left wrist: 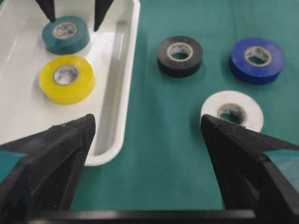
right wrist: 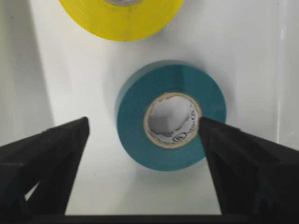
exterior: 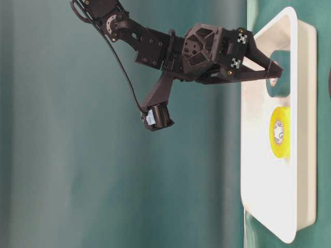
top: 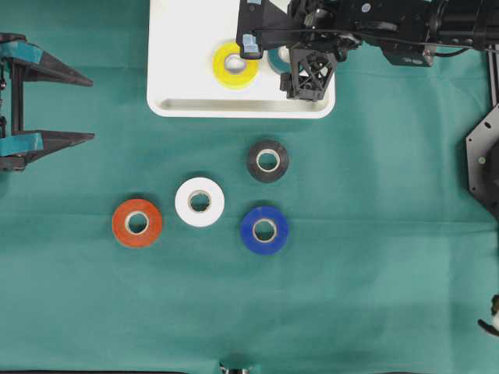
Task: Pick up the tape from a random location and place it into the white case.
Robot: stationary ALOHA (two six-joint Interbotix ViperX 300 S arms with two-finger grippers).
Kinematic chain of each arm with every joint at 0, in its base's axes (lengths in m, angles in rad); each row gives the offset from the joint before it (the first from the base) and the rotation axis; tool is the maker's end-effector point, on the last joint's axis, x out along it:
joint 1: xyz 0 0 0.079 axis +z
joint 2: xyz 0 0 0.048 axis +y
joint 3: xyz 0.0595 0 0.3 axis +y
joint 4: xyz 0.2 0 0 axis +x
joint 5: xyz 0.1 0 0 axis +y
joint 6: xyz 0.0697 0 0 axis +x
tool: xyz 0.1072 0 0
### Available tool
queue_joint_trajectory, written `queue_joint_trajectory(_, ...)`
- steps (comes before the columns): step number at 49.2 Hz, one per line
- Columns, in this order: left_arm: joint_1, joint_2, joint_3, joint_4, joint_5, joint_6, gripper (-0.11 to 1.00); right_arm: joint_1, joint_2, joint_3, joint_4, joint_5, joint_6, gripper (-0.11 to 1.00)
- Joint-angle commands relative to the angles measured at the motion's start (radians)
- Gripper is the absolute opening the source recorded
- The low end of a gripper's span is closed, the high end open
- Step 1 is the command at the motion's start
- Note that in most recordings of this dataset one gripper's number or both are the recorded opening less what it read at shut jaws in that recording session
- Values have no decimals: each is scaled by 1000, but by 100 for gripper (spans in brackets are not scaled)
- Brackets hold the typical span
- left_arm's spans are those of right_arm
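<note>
Overhead exterior: right gripper [top: 277, 58] hovers over the white case [top: 179, 74], teal tape [top: 278, 58] beneath, beside the yellow roll [top: 235, 64].

Right wrist: jaws released, straddling the tape flat on the case floor, evidently just deposited.

Left wrist: left gripper [left wrist: 147, 135] parked, jaws spread, grasping nothing.

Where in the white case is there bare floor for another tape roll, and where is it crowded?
Free: the white case floor left of the yellow roll, and the strip along its near rim. Crowded: the right end, where the teal roll lies between the right gripper jaws, beside the yellow.
</note>
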Motion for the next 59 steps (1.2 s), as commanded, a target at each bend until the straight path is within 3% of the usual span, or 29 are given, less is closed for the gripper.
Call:
queue_joint_trajectory(1, 2, 3, -9, -2, -3, 0, 99, -2, -44, -18, -3, -5, 2, 89)
queue_joint_trajectory(16, 2, 5, -9, 0, -3, 0, 99, -2, -77, -28, -2, 8, 2, 89)
queue_joint_trajectory(45, 6, 5, -9, 0, -3, 0, 99, 0, -403, -60, -11, 183, 3, 89)
queue_joint_trajectory(59, 21, 5, -9, -2, -2, 0, 99, 0, -417, -60, -12, 184, 5, 88)
